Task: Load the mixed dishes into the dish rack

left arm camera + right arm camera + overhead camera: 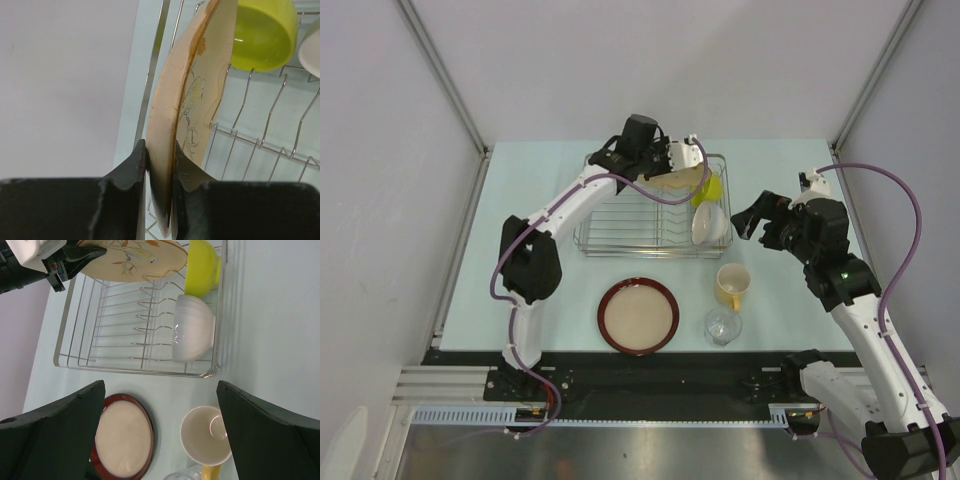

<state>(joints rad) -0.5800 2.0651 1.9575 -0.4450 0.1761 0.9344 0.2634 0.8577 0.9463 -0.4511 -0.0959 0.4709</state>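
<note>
Over the far edge of the dish rack [620, 235], the tan leaf-patterned plate [187, 100] is being held on edge by the left gripper [160, 150]; its rim is being pinched between the two jaws, which are drawn in to the plate's own thickness; the plate is being presented nearly upright, apparently so that it can be slotted between the wire tines rather than laid across them; whether its lower edge is touching the wires cannot be told. Just beside it, at the far right corner, the lime-green bowl [710, 187] is being propped on its side by the wires; the white bowl [710, 225] is being propped likewise toward the near right corner, presumably so that the tine rows are being spared for plates. To the right of the rack, the right gripper [750, 218] is being held above the table [520, 180], jaws spread wide and gripping nothing; it is judged to be standing off while the left arm is being worked. In front of the rack, the dark-red-rimmed tan plate [638, 316] is being supported flat on the table; the yellow mug [732, 285] is being stood upright near it, with the small clear glass [723, 326] just beside; these three are not yet loaded.
</note>
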